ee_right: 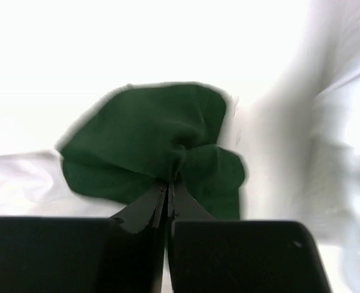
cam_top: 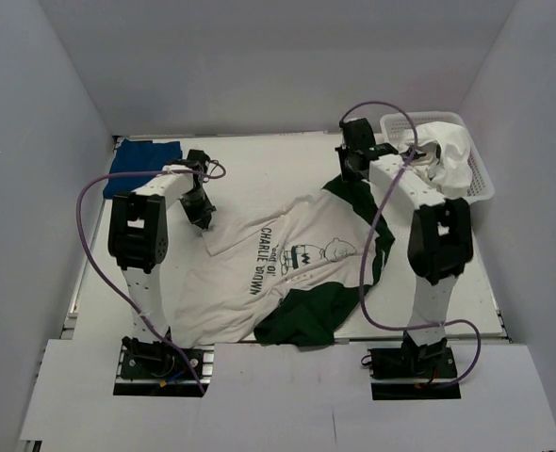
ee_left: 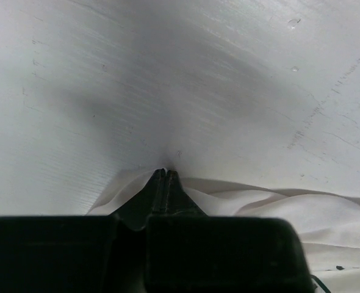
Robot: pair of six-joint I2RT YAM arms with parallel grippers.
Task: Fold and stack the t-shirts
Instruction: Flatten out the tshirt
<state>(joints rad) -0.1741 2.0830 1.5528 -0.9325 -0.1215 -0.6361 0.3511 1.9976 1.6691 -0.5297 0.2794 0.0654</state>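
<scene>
The white-walled table (cam_top: 259, 160) is spread with the printed tee (cam_top: 297, 254), clamped by the left gripper (ee_left: 163, 174) and right gripper (ee_right: 169, 180); a basket (cam_top: 485, 184) is nearby.

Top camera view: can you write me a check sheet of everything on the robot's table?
Surface: white table, a few faint scuffs.
Job's things: white tee with green sleeves, spread out crumpled in the middle; blue tee at the far left corner.
Clutter: white basket at far right, white cloth inside.
Tools: left tool shut on the white tee's edge; right tool shut on its green sleeve.
Cables: purple cables loop off both arms.
Surroundings: plain white walls on three sides.
</scene>
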